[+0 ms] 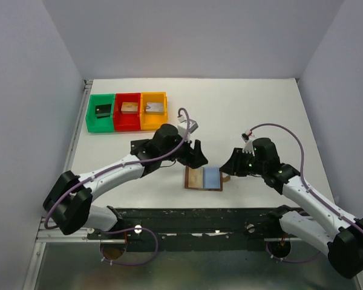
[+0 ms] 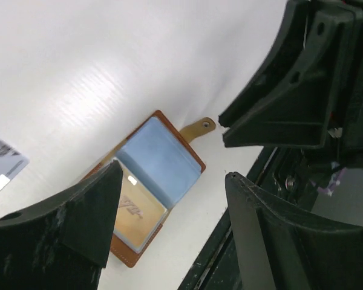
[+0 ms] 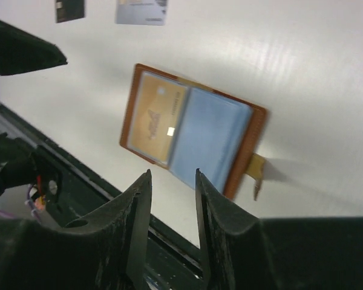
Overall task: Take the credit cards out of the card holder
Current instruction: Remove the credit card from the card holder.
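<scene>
Card holder (image 1: 204, 179) lies open and flat on the white table (image 1: 260, 109), near the front edge, between the two grippers. Gold-tan card (image 3: 156, 118) sits in the left-hand pocket as seen from overhead; its print is too blurred to read. The other half shows only pale blue lining (image 3: 209, 139); cannot tell whether a card lies under it. Strap (image 3: 256, 170) sticks out of the lining side; the snap can be made out near its tip.

Black card (image 3: 69, 9) and grey card (image 3: 142, 11) lie on the table apart from the holder, both cut off by the top edge of the right wrist view. Overhead seems to show only the black one. Left wrist view catches part of the grey one at its left edge.

Left gripper (image 2: 172, 175): jaws wide, nothing between them, hanging over the holder. Right gripper (image 3: 171, 181): jaws a narrow gap apart, empty, just beside the strap side.

Only overhead shows the green, red and orange bins (image 1: 126, 112) far left, a block in each.
</scene>
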